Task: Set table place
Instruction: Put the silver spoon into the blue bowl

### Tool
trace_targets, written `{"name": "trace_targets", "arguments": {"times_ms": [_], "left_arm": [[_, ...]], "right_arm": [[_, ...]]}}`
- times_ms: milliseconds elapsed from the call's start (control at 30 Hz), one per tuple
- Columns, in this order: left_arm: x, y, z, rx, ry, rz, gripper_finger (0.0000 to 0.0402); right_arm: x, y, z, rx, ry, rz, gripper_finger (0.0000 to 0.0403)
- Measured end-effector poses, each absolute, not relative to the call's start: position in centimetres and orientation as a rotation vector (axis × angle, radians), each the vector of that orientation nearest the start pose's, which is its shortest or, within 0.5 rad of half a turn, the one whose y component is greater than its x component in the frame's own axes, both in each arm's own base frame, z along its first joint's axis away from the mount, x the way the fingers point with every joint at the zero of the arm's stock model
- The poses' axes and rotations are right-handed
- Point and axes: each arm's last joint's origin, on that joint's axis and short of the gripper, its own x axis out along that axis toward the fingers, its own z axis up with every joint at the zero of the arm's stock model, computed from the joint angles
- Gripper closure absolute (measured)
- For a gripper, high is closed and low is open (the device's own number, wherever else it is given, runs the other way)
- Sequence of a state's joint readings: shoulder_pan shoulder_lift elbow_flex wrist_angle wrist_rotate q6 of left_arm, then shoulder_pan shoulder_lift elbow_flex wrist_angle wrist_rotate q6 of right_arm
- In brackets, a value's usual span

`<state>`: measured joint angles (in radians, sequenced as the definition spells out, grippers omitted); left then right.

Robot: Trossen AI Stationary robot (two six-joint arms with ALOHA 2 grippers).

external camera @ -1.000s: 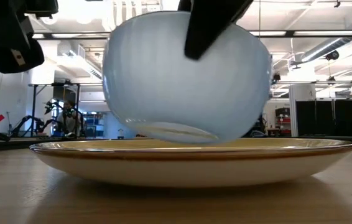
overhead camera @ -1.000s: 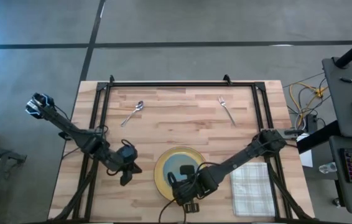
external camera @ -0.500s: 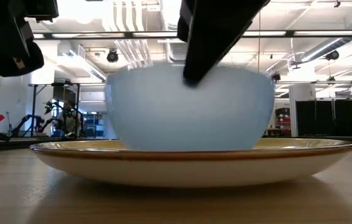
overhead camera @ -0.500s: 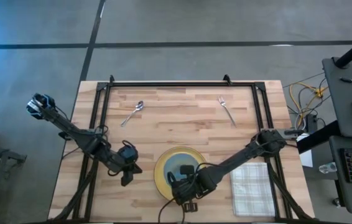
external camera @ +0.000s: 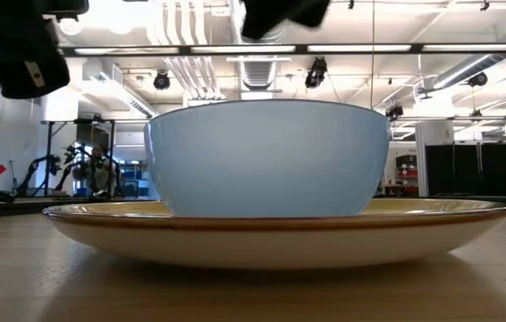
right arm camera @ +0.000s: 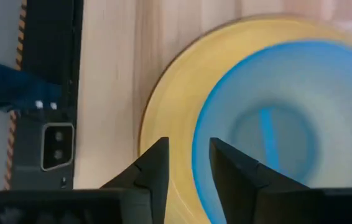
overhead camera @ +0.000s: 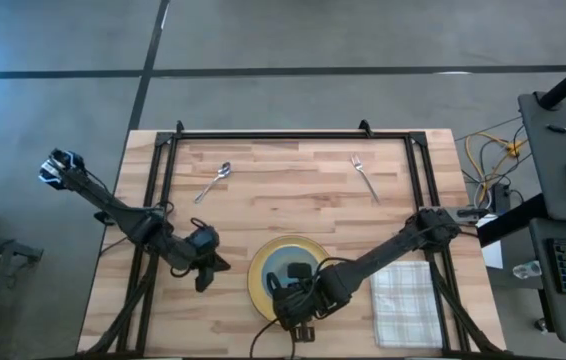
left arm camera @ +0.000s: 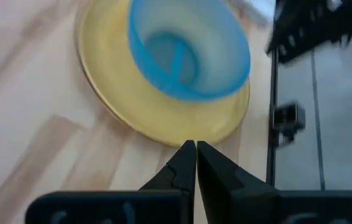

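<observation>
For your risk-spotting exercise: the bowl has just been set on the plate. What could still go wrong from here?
1. The right tool is open close above the blue bowl; pulling away sideways, it might clip the rim and slide the bowl across the yellow plate.
2. The plate sits near the table edge, so a nudge could push it toward the edge.
3. The shut left tool waits beside the plate; a careless move could bump it.

Light wood table [overhead camera: 293, 200] in narrow pale and tan strips, framed by thin black rails [overhead camera: 268, 134]. Yellow plate [overhead camera: 258, 275] with a darker brownish rim line, carrying a light blue bowl [external camera: 269, 159], brighter blue along its rim; silver spoon [overhead camera: 213, 182] and silver fork [overhead camera: 364, 177]. White cloth [overhead camera: 402, 302] checked with thin grey lines; dark, near-black arms, grey floor crossed by dark lines.
</observation>
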<state>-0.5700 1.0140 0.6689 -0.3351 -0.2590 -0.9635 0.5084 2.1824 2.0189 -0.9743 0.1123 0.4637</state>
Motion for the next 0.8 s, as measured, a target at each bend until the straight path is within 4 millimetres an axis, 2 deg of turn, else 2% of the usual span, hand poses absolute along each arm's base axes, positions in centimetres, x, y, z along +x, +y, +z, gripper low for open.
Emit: {"name": "trace_targets", "arguments": {"times_ms": [167,333,433,567,667,800], "left_arm": [[17.9,-8.0,25.4,-0.699,0.691,0.137,0.0402],[17.9,-5.0,27.2,-0.563,0.755,0.252,0.0400],[18.0,-3.3,27.5,-0.496,0.853,0.316,0.0383],[17.7,-0.8,26.7,-0.456,1.003,0.495,0.0340],[17.4,0.9,26.0,-0.442,1.074,0.639,0.0310],[17.6,3.7,25.2,-0.434,1.129,0.688,0.0288]], "right_arm": [[40.7,20.5,28.6,-0.033,1.070,-0.067,0.0280],[39.6,18.1,32.0,-0.037,1.059,-0.245,0.0259],[38.4,17.4,33.8,-0.017,1.068,-0.334,0.0239],[37.0,17.0,34.9,-0.006,1.079,-0.450,0.0207],[36.7,16.8,35.3,0.017,1.058,-0.468,0.0189],[36.7,16.4,35.5,0.042,1.052,-0.481,0.0176]]}}
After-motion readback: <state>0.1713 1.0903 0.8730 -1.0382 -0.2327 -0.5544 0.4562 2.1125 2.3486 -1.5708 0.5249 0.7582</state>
